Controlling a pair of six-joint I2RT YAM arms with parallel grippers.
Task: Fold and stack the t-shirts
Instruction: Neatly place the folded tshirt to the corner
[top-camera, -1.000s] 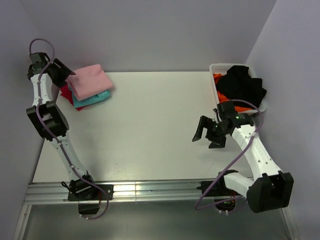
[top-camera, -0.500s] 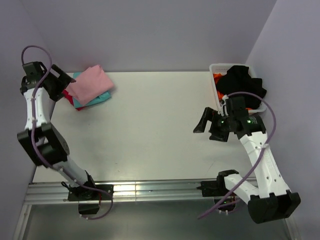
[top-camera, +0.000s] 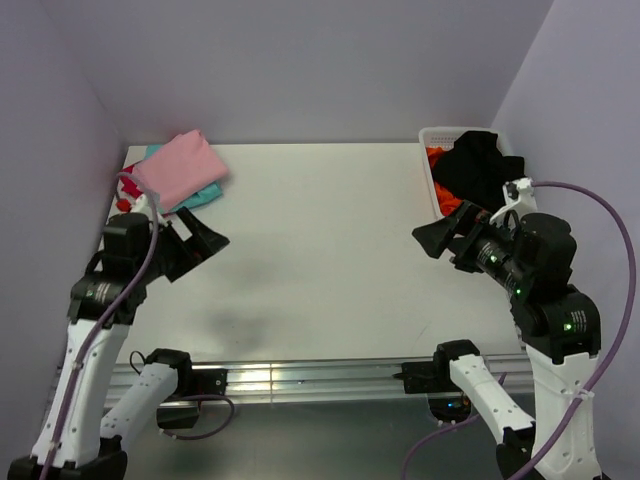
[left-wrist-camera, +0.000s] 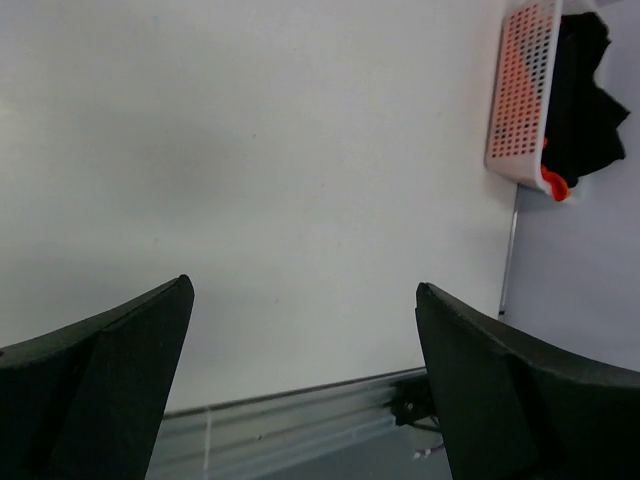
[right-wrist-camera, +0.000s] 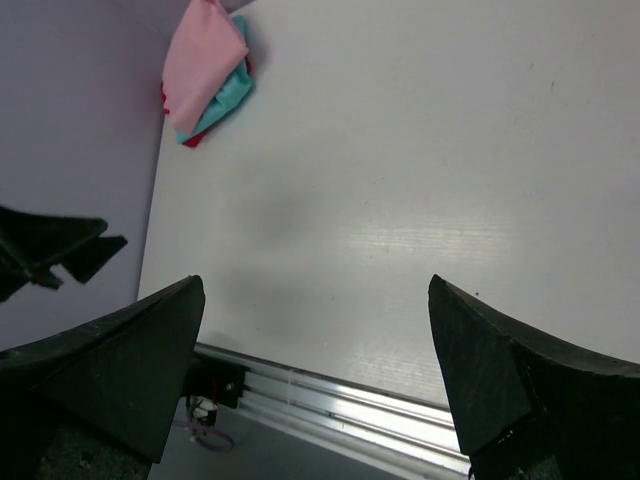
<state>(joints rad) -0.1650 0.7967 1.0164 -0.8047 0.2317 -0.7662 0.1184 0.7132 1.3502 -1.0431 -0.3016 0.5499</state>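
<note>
At the far left corner of the surface (top-camera: 320, 250) lies the stack: pink shirt (top-camera: 180, 165) folded on top, teal shirt (top-camera: 207, 190) showing under its near edge, red shirt (top-camera: 122, 203) peeking out on the left. The left pincer (top-camera: 203, 252) hangs just near of the stack with its jaws apart and nothing between them. The right pincer (top-camera: 436, 247) is likewise wide apart and empty, near the basket (top-camera: 428, 150) at the far right corner.

With the pink shirt placed and both pincers free, the step in hand looks like fetching the next piece from the basket. The right arm is the closer one. It would do well to pinch the black garment (top-camera: 485, 165) high on its heap, taking only that cloth. Lifting straight up should keep the basket from dragging along, and the middle of the surface gives both arms room to spread the garment.

Each wrist view looks across at the other side. The left wrist view shows the basket's perforated wall, with an orange garment (left-wrist-camera: 555, 183) spilling past its rim under the black one. The right wrist view shows the stack at a slant from above and the left pincer in shadow by the left edge. Only the top view shows both arms and both corners at once.
</note>
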